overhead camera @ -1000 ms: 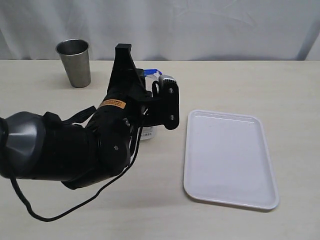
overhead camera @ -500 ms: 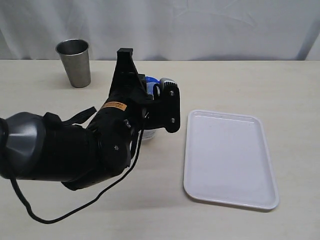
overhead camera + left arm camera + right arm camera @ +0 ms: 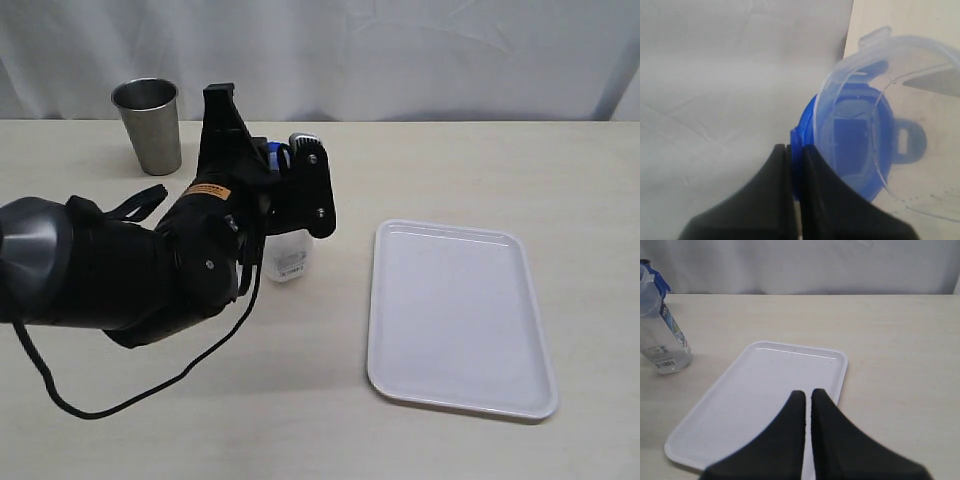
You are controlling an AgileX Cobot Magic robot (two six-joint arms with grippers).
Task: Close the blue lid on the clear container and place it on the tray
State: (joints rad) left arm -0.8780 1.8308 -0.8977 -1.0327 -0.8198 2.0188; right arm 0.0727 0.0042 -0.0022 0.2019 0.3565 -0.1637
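The clear container stands upright on the table left of the white tray, its barcode sticker near the base. My left gripper is shut on the rim of the blue lid, holding it on edge at the container's top. In the exterior view only a sliver of the blue lid shows behind the left arm. The container's clear rim overlaps the lid in the left wrist view. My right gripper is shut and empty in front of the tray. The right wrist view also shows the container.
A steel cup stands at the back left of the table. White cloth hangs behind the table. The left arm's bulk covers the table left of the container.
The left arm has swung to the left with the lid in its grip, uncovering more of the container's lower part. Container and tray have not moved.
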